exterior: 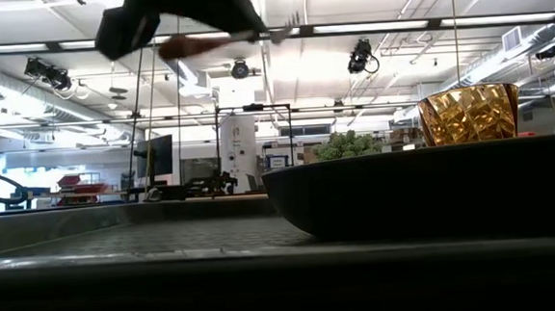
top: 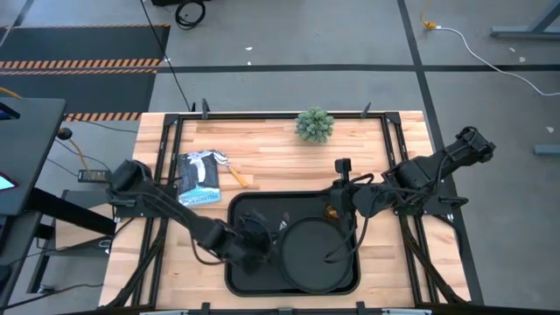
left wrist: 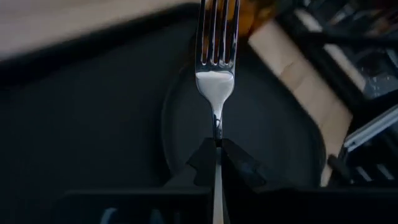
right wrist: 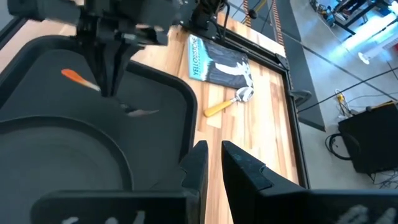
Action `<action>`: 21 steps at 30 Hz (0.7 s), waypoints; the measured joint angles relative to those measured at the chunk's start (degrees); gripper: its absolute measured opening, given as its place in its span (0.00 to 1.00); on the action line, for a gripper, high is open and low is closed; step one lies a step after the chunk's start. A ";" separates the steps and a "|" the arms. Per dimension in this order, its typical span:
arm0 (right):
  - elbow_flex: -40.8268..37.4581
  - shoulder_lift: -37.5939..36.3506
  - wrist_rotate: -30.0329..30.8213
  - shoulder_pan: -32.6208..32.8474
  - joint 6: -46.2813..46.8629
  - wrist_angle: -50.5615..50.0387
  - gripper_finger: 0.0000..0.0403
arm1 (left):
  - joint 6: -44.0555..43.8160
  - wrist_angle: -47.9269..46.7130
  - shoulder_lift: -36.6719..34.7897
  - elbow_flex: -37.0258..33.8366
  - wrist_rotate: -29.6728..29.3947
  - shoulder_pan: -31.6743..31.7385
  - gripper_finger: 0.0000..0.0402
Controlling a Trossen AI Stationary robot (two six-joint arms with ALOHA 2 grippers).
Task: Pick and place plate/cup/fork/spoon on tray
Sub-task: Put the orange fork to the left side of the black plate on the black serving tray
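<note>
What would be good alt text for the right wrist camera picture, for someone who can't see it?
The left gripper holds the orange-handled fork above the black tray, beside the round black plate. Beyond the tray, the spoon lies on the wooden table beside a book; the right gripper is open.

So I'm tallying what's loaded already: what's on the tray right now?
The plate rests on the tray, with the cup at the tray's far right corner. The left hand holds the fork above it, not yet set down. The tray floor beneath the plate is hidden.
</note>
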 joint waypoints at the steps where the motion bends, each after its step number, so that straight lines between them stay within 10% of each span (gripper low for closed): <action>1: 0.00 0.00 0.01 0.22 -0.02 -0.26 0.13 | -1.11 -0.17 0.85 0.17 0.73 -0.08 0.05; 21: 0.00 0.00 0.04 0.94 -0.88 -1.25 0.13 | -19.68 -7.98 9.11 0.09 5.02 -2.95 0.05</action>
